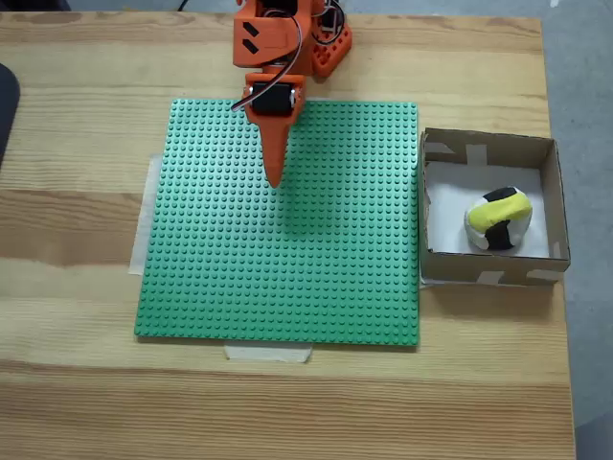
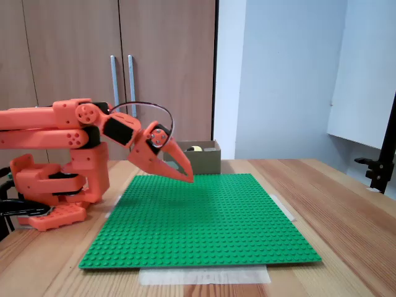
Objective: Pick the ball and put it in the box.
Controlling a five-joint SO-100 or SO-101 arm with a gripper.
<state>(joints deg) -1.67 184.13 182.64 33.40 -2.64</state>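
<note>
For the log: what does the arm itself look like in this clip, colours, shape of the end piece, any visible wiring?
The arm is bright orange plastic with black motor blocks set into its joints. Its tool tapers to a long pointed orange wedge, also seen in the top-down fixed view. A thin dark cable loops over the wrist, with red and white wires near the base. Round screw holes mark the joints; no lettering is legible.

Office-like room: wooden desk (image 2: 322, 198), tall cupboard doors (image 2: 117, 74).

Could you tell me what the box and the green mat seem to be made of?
The box: brown cardboard, matte, with pale tape strips at its corners. The mat: likely hard plastic, a studded building baseplate by its regular grid of bumps.
</note>
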